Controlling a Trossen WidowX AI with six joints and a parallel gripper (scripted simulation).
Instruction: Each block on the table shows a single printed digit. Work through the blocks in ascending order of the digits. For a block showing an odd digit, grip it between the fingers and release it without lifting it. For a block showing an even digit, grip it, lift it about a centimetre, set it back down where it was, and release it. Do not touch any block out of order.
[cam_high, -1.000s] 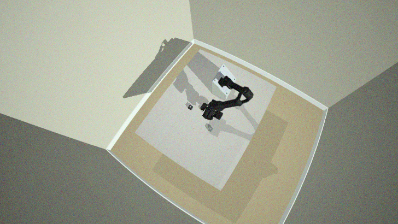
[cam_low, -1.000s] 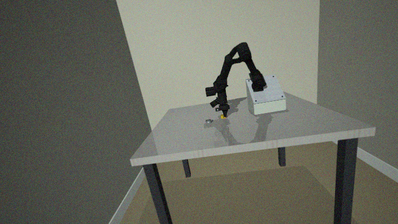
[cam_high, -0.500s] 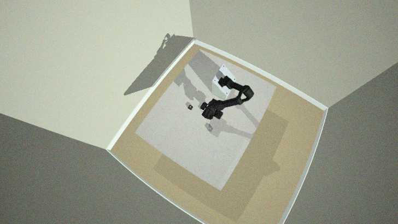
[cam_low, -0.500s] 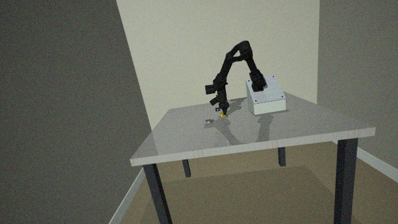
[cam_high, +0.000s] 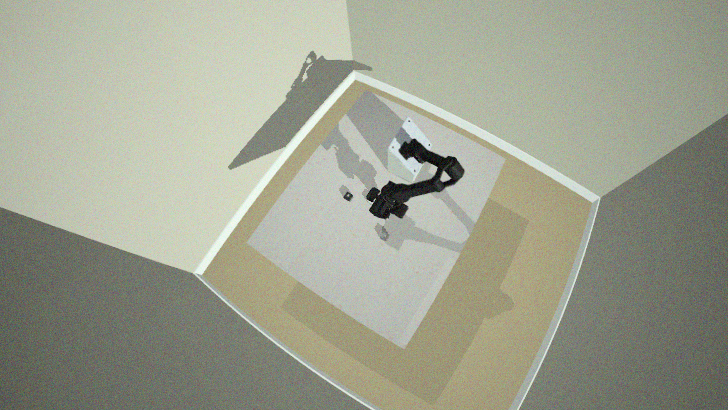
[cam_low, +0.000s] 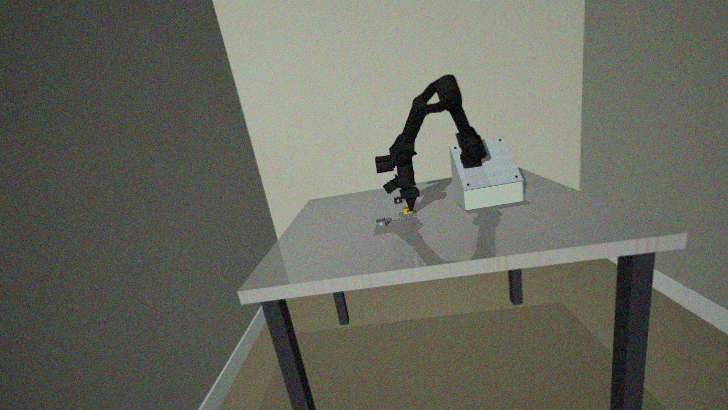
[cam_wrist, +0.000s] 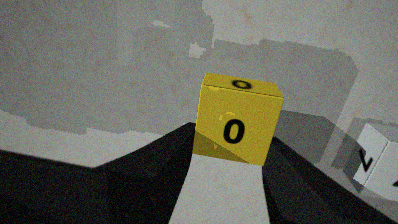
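My gripper (cam_low: 410, 208) (cam_wrist: 229, 138) is shut on the yellow block (cam_low: 407, 210) (cam_wrist: 220, 110), which shows a black 0 on its side and top. The block is upright between the fingertips and appears slightly above the table (cam_high: 331, 264) (cam_low: 331, 259), with its shadow to the right in the wrist view. A white block (cam_high: 383, 234) (cam_low: 382, 222) (cam_wrist: 375, 150) stands apart, cut off at the wrist view's right edge; its dark marks are not clearly readable. A small dark block (cam_high: 347, 196) (cam_low: 397, 200) with a pale mark is on the gripper's other side; its digit is too small to read.
The arm rises from a pale box-shaped base (cam_high: 405, 168) (cam_low: 493, 196) toward the back of the table. Arm shadows fall across the table top around the blocks. Both other blocks are close to the gripper.
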